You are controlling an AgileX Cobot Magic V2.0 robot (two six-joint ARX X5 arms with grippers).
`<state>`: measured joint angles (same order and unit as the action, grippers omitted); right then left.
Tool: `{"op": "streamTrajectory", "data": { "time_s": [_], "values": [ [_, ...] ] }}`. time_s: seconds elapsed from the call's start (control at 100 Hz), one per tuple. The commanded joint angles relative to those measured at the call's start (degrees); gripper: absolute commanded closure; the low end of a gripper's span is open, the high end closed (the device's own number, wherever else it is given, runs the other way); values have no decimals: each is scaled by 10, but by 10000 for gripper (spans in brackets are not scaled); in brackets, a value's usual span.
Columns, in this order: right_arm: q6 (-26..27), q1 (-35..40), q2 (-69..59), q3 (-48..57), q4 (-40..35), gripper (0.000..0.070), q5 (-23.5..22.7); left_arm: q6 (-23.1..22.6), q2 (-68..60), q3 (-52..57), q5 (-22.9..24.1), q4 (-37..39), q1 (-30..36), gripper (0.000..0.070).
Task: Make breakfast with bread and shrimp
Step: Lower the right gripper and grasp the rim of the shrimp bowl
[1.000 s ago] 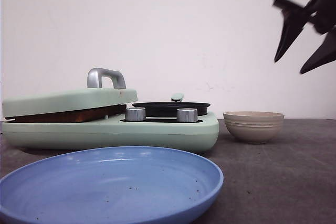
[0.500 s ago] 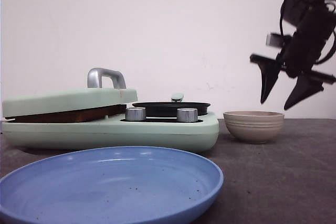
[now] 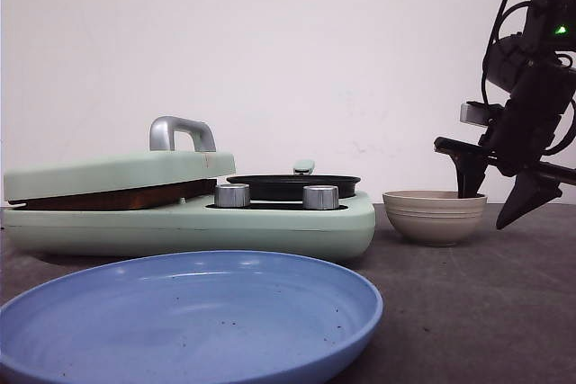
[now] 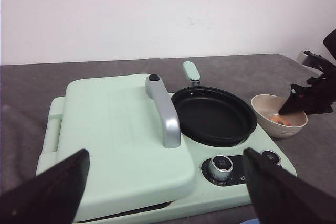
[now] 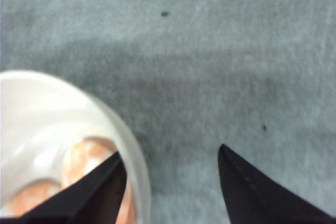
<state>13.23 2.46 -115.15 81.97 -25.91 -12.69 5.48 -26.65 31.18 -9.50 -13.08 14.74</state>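
Shrimp [image 5: 79,174] sit in the beige bowl [image 3: 435,216] beside the green cooker [image 3: 189,213]; bread probably lies under its closed lid [image 4: 126,140], unseen. Right gripper [image 3: 495,195] straddles the bowl's rim, jaws apart, poised to grip it. Left gripper [image 4: 165,182] hovers, jaws apart.

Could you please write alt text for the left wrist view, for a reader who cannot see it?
A closed mint-green breakfast maker with a black pan sits on a grey table. Beside it, the open right gripper reaches into a beige bowl holding shrimp.
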Motion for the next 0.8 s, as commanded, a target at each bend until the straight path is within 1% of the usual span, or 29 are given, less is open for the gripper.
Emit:
{"op": "streamTrajectory", "data": {
  "time_s": [0.0, 0.15, 0.23, 0.26, 0.34, 0.35, 0.48, 0.69, 0.79],
  "values": [
    [-8, 0, -18, 12, 8, 423, 2, -3, -3, 4, 1, 7, 1, 184],
    [-8, 1, -24, 12, 12, 508, 0, -3, -3, 4, 1, 7, 1, 184],
    [-8, 1, -26, 12, 13, 536, 1, -3, -3, 4, 6, 7, 1, 184],
    [-8, 1, -27, 12, 15, 568, -1, -3, -3, 4, 7, 7, 1, 184],
    [-8, 2, -28, 12, 14, 695, -15, -3, -3, 4, 7, 7, 1, 184],
    [-8, 2, -28, 12, 14, 700, -17, -3, -3, 4, 7, 7, 1, 184],
    [-5, 5, -29, 12, 15, 700, -21, -3, -3, 4, 7, 7, 1, 184],
    [-3, 5, -23, 12, 12, 700, -54, -3, -3, 4, 7, 6, 1, 184],
    [-4, 5, -8, 12, 10, 700, -57, -3, -3, 4, 7, 5, 1, 184]
  ]
}}
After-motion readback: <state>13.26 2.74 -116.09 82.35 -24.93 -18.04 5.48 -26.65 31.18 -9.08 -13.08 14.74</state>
